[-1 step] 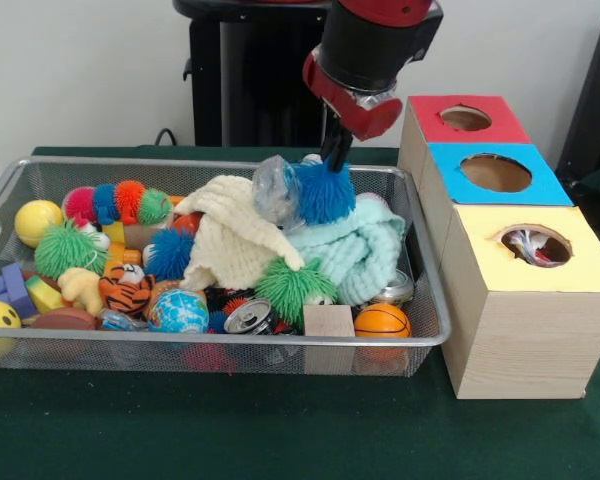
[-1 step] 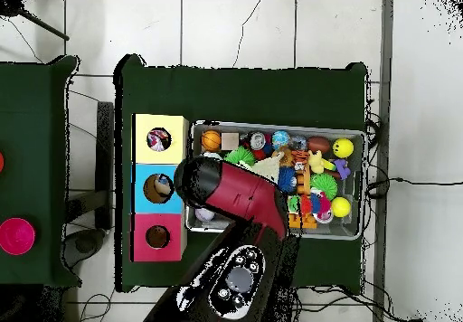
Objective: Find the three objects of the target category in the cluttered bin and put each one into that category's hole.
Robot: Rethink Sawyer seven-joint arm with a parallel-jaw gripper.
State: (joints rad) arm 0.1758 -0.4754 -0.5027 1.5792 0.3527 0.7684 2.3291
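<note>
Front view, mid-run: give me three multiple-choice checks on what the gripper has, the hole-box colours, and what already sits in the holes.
1. Where is the blue spiky ball?
A. At the gripper, above the bin's far right part
B. Inside the red box
C. On the green tablecloth

2. From far to near in the front view, the boxes' tops are:
A. yellow, red, blue
B. red, blue, yellow
C. blue, yellow, red

3. The yellow box's hole:
A. is taped shut
B. is covered by a towel
C. shows something inside

Key: 1 A, the blue spiky ball hangs under the gripper over the wire bin. 2 B, red box, blue box, yellow box. 3 C, something pale shows in the hole.
</note>
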